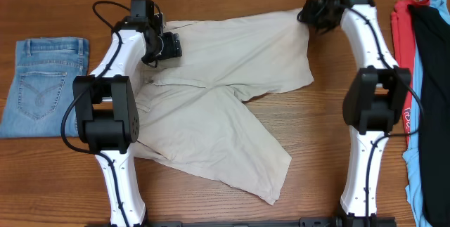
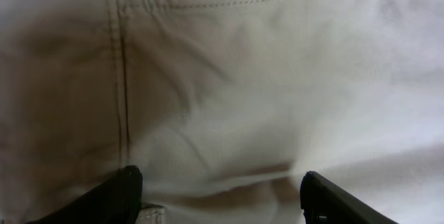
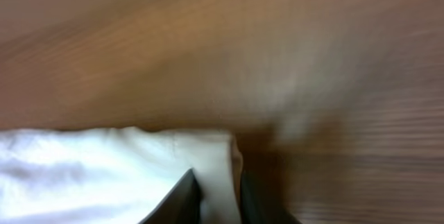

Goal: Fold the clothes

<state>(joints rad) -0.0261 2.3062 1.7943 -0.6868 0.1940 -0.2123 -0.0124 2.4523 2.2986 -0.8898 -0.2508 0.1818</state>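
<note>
— Which way do the shorts [image 1: 232,65] lie from my right gripper [image 1: 311,17]?

— To your left and nearer you. That gripper sits at the far right corner of the cloth, over the hem [image 3: 208,154] of the far leg. Its jaws look nearly shut but opening, with the hem corner below them, not held. The wrist view is blurred, so take that as likely, not certain.

— And the long axis?

— Left to right across the table [image 1: 316,135]: waistband end on your left, both legs running right. The far leg lies along the back. The near leg slants toward you, well apart from either gripper.

— The left gripper [image 1: 169,46]?

— Over the waistband end, fingers [image 2: 128,193] spread wide just above the cloth, beside a seam. You have nothing pinched there that I can see.

— So which arm leads?

— The right, I'd judge, since it is the one at a hem. All the cloth lies on its left, so you'd carry leftward or toward yourself, not away.
</note>
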